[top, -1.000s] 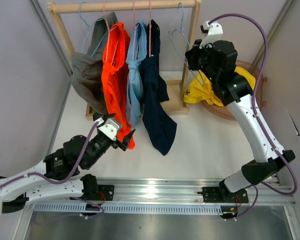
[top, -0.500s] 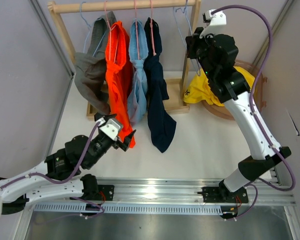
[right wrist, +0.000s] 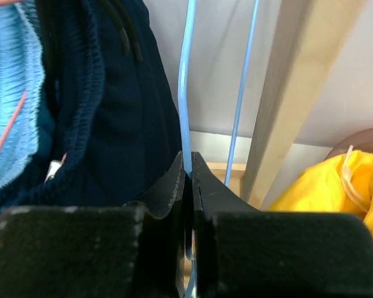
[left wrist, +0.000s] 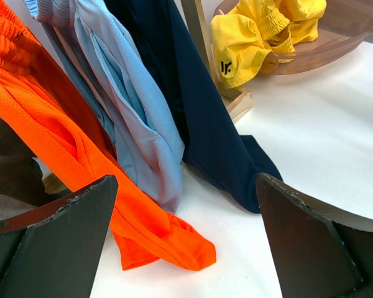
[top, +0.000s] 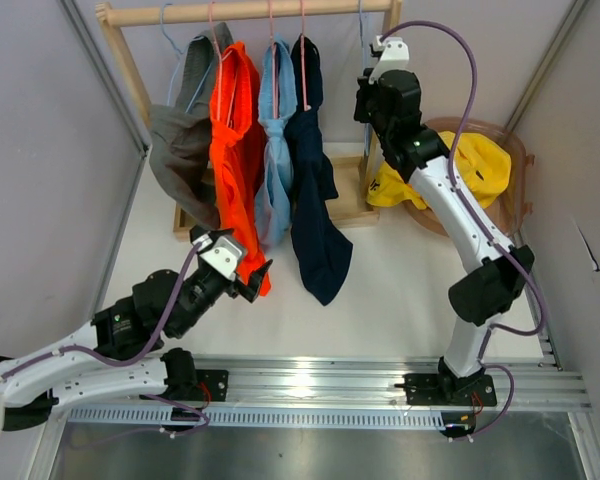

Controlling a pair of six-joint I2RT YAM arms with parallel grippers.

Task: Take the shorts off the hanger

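Grey shorts (top: 180,145), orange shorts (top: 232,140), light blue shorts (top: 273,140) and navy shorts (top: 315,200) hang on hangers from the wooden rack's rail (top: 240,12). The yellow shorts (top: 460,170) lie in a brown basket (top: 515,190) at the right. My right gripper (right wrist: 188,167) is shut on the empty light blue wire hanger (right wrist: 185,87), right of the navy shorts (right wrist: 112,99). My left gripper (top: 248,275) is open and empty, low by the orange shorts' hem (left wrist: 168,239); light blue shorts (left wrist: 130,118), navy shorts (left wrist: 205,124) and yellow shorts (left wrist: 248,43) lie beyond it.
The rack's right wooden post (right wrist: 298,93) stands close beside the right gripper. The rack's base (top: 350,205) rests on the white table. Grey walls close in on both sides. A metal rail (top: 310,385) runs along the near edge.
My right arm has swung left and down toward the rail with the blue hanger in its grip. The basket and yellow shorts now show more. The left arm has not moved.
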